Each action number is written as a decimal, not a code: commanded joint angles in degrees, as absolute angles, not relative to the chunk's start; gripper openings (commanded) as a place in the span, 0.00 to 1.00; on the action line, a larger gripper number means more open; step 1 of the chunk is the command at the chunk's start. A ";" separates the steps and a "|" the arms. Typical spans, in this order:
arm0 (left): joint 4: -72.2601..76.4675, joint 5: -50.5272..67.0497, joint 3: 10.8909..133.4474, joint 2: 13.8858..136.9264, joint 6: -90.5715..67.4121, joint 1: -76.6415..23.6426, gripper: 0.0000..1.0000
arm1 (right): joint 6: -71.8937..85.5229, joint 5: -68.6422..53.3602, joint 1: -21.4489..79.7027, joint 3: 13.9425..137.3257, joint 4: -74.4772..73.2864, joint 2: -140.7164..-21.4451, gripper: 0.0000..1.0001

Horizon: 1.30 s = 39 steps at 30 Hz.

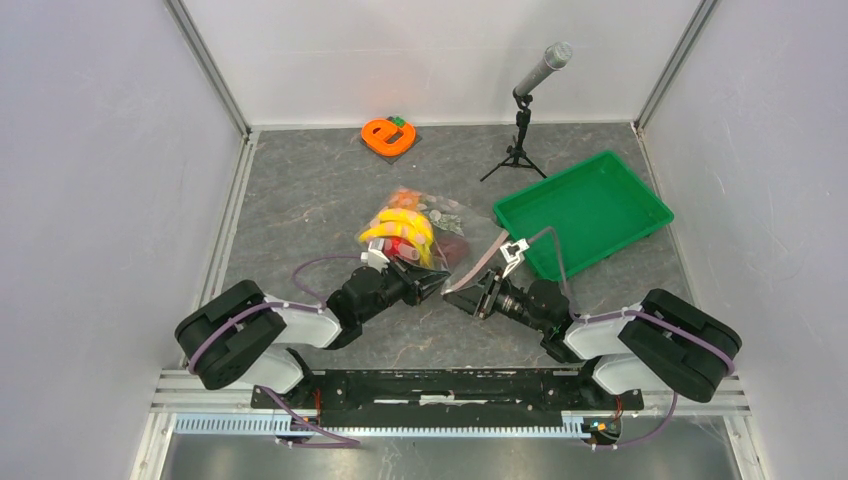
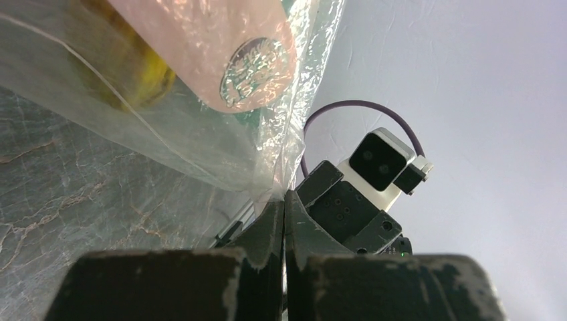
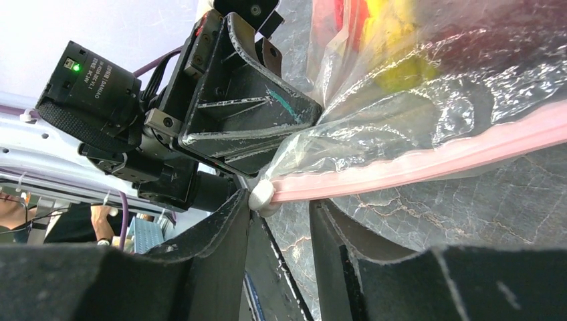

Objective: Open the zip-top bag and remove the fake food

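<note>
I see the zip-top bag [image 1: 437,213] lying on the table [image 1: 300,200] in the middle, just in front of both arms. The fake food [image 1: 410,236] is inside it: a yellow banana bunch [image 1: 392,222] and a dark maroon fruit [image 1: 455,248] show through the plastic. The left jaws are pressed together and pinch a corner of the clear plastic, next to the end of the pink zip strip [image 3: 414,164]. The right jaws stand partly spread, and the end of this strip sits between their tips; I cannot tell if both tips touch it. The green tray [image 1: 590,210] is near the bag, at its right, and an orange e-shaped object [image 1: 385,135] lies well apart at the far side.
</note>
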<state>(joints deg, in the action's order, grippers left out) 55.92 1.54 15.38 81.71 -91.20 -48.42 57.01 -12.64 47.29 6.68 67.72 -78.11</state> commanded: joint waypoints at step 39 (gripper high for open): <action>50.72 2.45 17.23 77.55 -85.35 -48.87 0.03 | 56.40 -20.97 43.57 11.19 64.30 -78.58 0.42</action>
<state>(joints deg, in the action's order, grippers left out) 49.91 2.07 15.38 78.67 -88.12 -48.42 57.19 -18.74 43.75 9.15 64.53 -78.63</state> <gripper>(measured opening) 0.032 0.402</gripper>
